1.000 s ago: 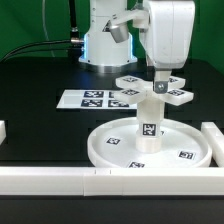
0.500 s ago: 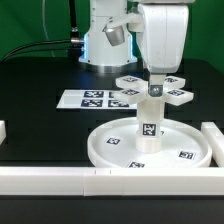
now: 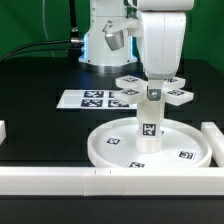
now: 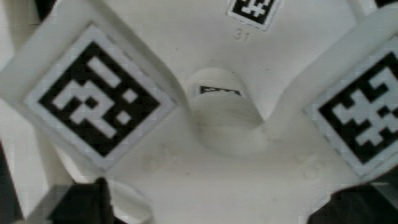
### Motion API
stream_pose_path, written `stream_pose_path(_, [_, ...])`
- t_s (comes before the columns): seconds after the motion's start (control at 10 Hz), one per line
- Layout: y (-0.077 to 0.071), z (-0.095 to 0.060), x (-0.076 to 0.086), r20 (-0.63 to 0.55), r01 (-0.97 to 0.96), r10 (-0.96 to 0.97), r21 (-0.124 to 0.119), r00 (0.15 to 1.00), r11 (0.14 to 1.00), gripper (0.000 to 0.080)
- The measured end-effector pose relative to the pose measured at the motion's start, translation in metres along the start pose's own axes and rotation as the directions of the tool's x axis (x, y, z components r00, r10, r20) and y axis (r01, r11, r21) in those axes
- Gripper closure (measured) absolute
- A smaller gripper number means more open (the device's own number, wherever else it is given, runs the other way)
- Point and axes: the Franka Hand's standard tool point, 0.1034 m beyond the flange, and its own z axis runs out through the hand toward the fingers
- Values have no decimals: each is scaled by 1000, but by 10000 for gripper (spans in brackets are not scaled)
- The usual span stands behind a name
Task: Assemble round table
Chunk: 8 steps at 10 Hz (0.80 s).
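Observation:
The large rimmed disc [image 3: 100, 150] lies at the front of the table. The short cylinder leg [image 3: 149, 128] stands upright in its central hub. My gripper [image 3: 153, 93] comes straight down over the leg and is open over its top end. In the wrist view the top of the leg [image 4: 222, 185] fills the middle, with its tagged flat arms on either side. The four-armed tagged piece [image 3: 178, 95] sits on top of the leg, partly hidden by my gripper.
The marker board [image 3: 85, 99] lies behind the disc toward the exterior view's left. White border bars run along the front [image 3: 60, 178] and the exterior view's right [image 3: 214, 135]. The arm's base [image 3: 100, 45] stands at the back.
My hand has shifted slightly over the leg. The leg and disc stay where they were.

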Motion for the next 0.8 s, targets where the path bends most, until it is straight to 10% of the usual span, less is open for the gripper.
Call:
stream_pose_path(0.1, [0, 1, 0, 0, -1, 1, 2, 1000, 1000, 346])
stream_pose_path(0.8, [-1, 1, -1, 0, -315, 315, 3, 949, 949, 358])
